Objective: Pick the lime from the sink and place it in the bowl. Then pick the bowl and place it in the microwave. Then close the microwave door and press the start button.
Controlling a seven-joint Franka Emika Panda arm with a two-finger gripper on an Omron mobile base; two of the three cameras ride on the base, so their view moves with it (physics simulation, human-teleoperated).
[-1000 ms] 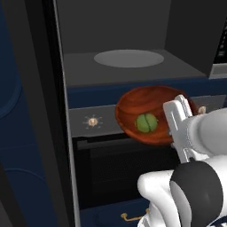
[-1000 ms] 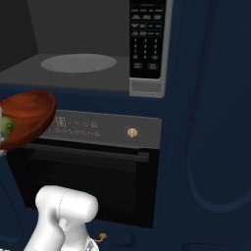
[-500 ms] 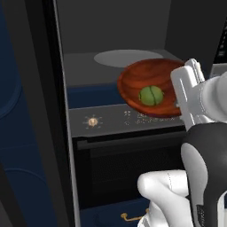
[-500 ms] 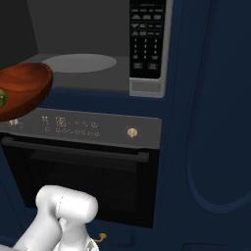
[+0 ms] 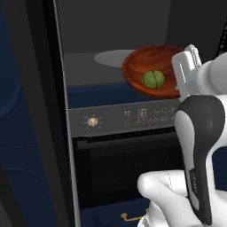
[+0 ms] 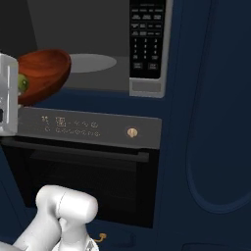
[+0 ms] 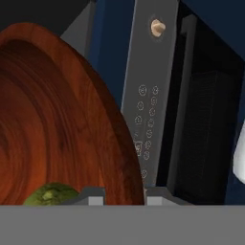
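Observation:
My gripper (image 5: 181, 76) is shut on the near rim of the reddish-brown bowl (image 5: 148, 62) and holds it tilted in the air. The yellow-green lime (image 5: 153, 79) lies inside the bowl. The bowl (image 6: 45, 72) hangs just in front of the open microwave cavity (image 5: 111, 31), at the height of its grey turntable (image 6: 93, 62), with the lime (image 6: 22, 82) showing by the hand. In the hand view the bowl (image 7: 57, 119) looms at the left, the lime (image 7: 50, 195) sits at its bottom, and the rim runs between my gripper (image 7: 125, 197) tips. The microwave door (image 5: 48, 97) stands open at the left.
The black control panel (image 6: 146, 39) is to the right of the cavity. Below the microwave is an oven (image 6: 83, 166) with a grey strip and a round knob (image 6: 131, 132). Dark blue cabinet fronts (image 6: 211, 122) flank it on the right.
The gripper has lifted the bowl with the lime from in front of the oven's strip up to the level of the microwave opening. The arm has risen with it.

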